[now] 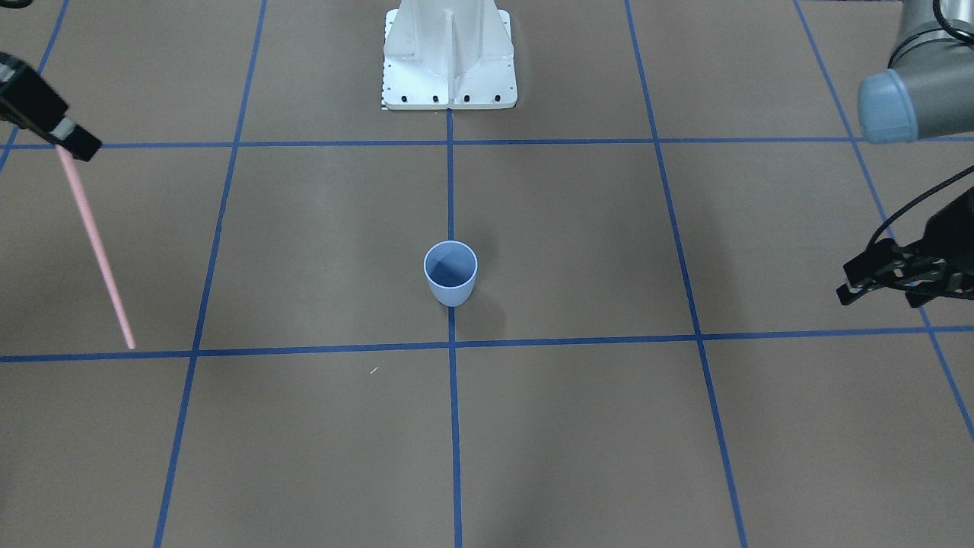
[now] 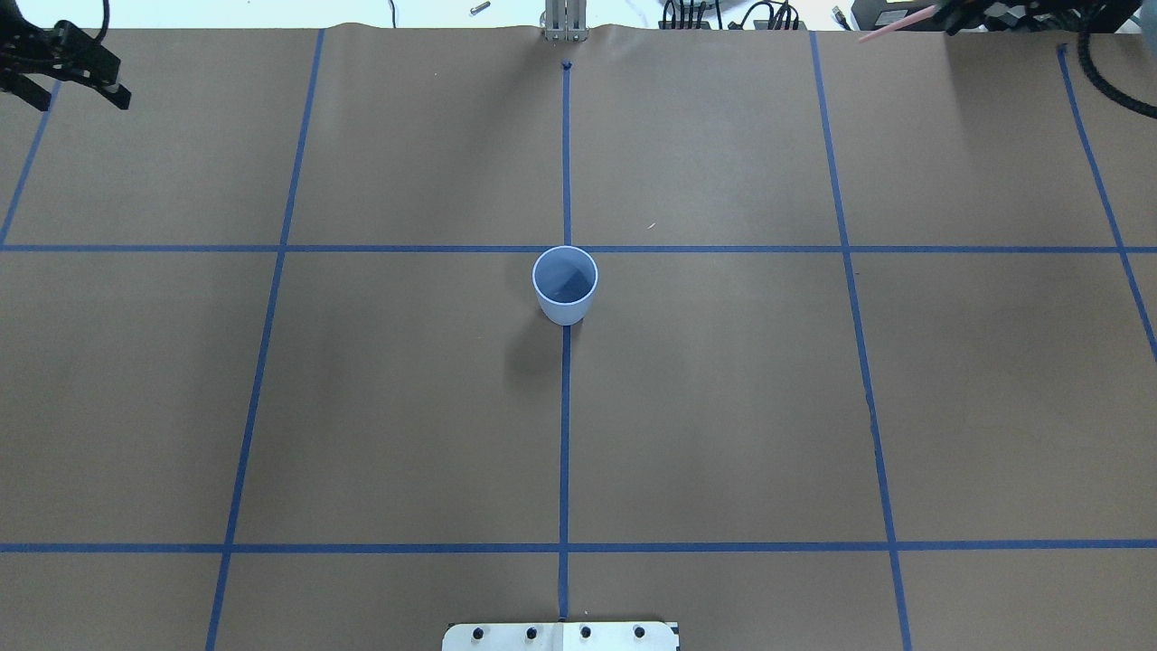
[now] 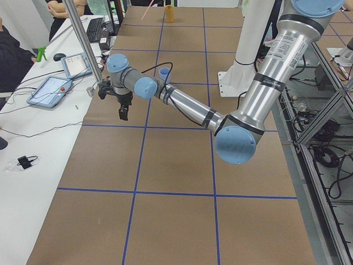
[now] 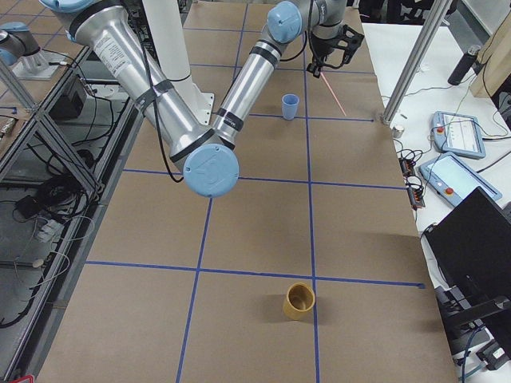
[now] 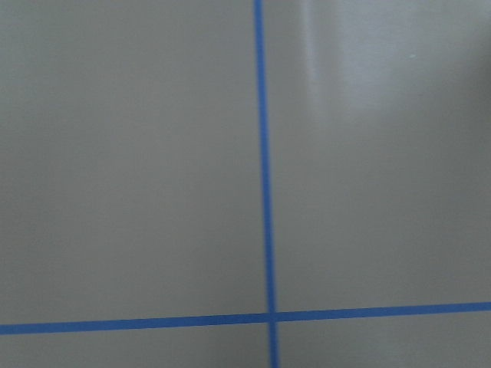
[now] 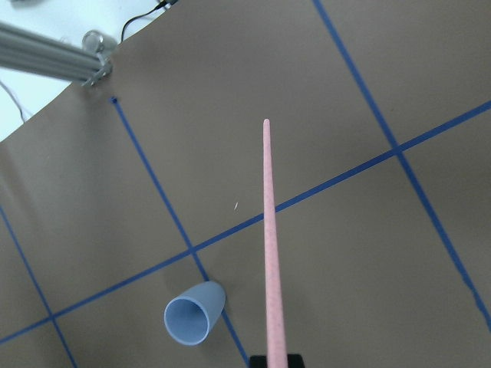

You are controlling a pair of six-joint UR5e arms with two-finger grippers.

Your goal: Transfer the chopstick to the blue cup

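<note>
The blue cup (image 1: pixel 450 272) (image 2: pixel 566 285) stands upright at the table's middle, on a blue tape line, with nothing in it. My right gripper (image 1: pixel 76 144) (image 2: pixel 958 14) hangs high over the far right corner, shut on the upper end of the pale pink chopstick (image 1: pixel 97 247) (image 4: pixel 334 94). The chopstick slants downward, its free tip in the air. In the right wrist view the chopstick (image 6: pixel 270 245) runs up the frame with the cup (image 6: pixel 192 314) to its lower left, well apart. My left gripper (image 1: pixel 875 283) (image 2: pixel 68 72) hovers open and empty at the far left corner.
A yellow cup (image 4: pixel 300 302) stands on the table's right end, far from the blue cup. The white robot base (image 1: pixel 449 61) sits at the near edge. A metal post (image 3: pixel 83 44) and a side table with tablets (image 3: pixel 52 88) border the far edge.
</note>
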